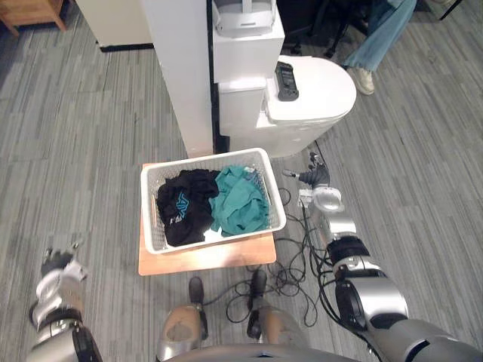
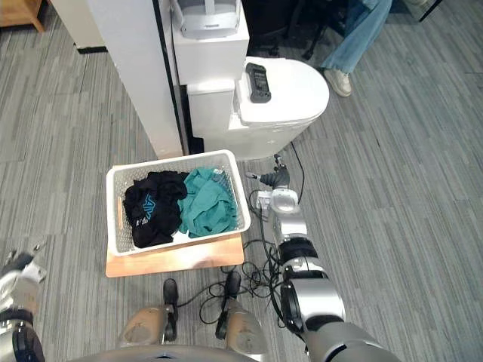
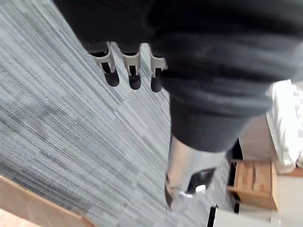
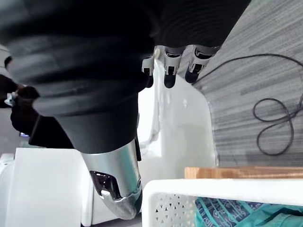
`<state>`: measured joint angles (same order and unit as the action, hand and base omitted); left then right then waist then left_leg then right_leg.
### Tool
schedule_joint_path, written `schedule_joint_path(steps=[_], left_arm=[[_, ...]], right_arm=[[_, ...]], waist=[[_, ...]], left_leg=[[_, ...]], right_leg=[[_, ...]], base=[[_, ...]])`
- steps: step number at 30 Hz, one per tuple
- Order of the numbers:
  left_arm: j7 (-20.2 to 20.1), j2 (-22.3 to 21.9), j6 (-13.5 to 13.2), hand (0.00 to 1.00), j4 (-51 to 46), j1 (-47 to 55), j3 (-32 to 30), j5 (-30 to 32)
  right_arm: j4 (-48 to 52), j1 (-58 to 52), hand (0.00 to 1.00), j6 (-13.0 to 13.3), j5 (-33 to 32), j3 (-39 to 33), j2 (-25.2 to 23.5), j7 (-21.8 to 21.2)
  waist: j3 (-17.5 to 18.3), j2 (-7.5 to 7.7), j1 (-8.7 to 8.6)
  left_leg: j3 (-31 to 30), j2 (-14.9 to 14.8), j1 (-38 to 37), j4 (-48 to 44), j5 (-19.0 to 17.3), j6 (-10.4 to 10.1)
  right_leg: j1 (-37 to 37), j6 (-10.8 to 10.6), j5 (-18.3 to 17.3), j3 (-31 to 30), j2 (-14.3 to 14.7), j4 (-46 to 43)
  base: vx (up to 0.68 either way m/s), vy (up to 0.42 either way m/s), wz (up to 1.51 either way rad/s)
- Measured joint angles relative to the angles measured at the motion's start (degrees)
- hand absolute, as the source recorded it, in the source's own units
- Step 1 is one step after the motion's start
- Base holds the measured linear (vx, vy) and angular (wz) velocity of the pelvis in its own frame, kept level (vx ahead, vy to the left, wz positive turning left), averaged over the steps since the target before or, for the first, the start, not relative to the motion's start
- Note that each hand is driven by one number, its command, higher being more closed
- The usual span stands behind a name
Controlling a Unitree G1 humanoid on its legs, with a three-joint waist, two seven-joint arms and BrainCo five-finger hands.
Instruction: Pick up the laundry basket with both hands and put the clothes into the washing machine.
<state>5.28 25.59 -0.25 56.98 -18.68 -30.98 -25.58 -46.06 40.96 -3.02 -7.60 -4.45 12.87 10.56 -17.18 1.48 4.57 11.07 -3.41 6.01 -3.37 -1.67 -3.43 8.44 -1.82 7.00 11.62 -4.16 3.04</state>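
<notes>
No writing is legible; the teal print on the black garment (image 1: 183,207) is too small

The grey carpet floor (image 1: 90,136) carries a wooden board (image 1: 204,258) bearing the laundry basket (image 1: 204,160). A white appliance (image 1: 317,94) stands at one o'clock from it.

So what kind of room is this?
Probably an office or lab corner set up for laundry practice, not a home: grey carpet floor, a laundry basket of clothes on a wooden board, and a person's legs nearby.
</notes>
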Motion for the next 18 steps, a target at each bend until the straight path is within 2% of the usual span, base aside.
schedule_joint_path(steps=[3,6,13,18], left_arm=[[0.1,2.6,0.0,0.0,0.0,-5.2,4.3,0.0],[0.3,3.2,0.0,0.0,0.2,-10.3,8.5,-0.1],[0.5,2.9,0.3,0.0,3.2,-19.7,17.7,0.0],[0.6,0.8,0.3,0.0,3.3,-22.6,22.8,0.2]], right_arm=[[-3.7,5.3,0.0,-0.6,-1.3,0.1,0.0,0.0],[-7.3,9.5,0.0,-1.1,-2.2,0.0,0.1,-0.1],[-13.7,14.0,0.0,-2.2,-4.4,-0.9,-0.2,-0.1],[-14.2,14.1,0.0,-2.3,-4.3,-1.3,-0.6,-0.1]], waist=[[-2.2,0.44,0.03],[-3.8,0.53,0.03],[-6.6,0.62,-0.86],[-7.5,0.52,-1.59]], left_leg=[[0.0,-0.2,1.0,-1.0,0.0,0.0],[-0.1,-0.4,3.0,-2.4,0.1,0.0],[-1.1,-0.7,5.8,-3.5,0.5,-0.1],[-1.5,-0.8,6.5,-3.4,0.8,-0.2]], right_leg=[[0.6,0.1,0.3,-0.5,0.1,-0.1],[2.0,0.7,0.8,-0.9,0.2,-0.2],[3.8,0.9,1.3,-0.4,0.4,-0.4],[4.3,0.9,1.3,-0.5,0.5,-0.5]], base=[[-0.08,-0.017,-0.02],[-0.07,-0.021,-0.01],[-0.04,-0.009,0.06],[0.0,0.003,0.06]])
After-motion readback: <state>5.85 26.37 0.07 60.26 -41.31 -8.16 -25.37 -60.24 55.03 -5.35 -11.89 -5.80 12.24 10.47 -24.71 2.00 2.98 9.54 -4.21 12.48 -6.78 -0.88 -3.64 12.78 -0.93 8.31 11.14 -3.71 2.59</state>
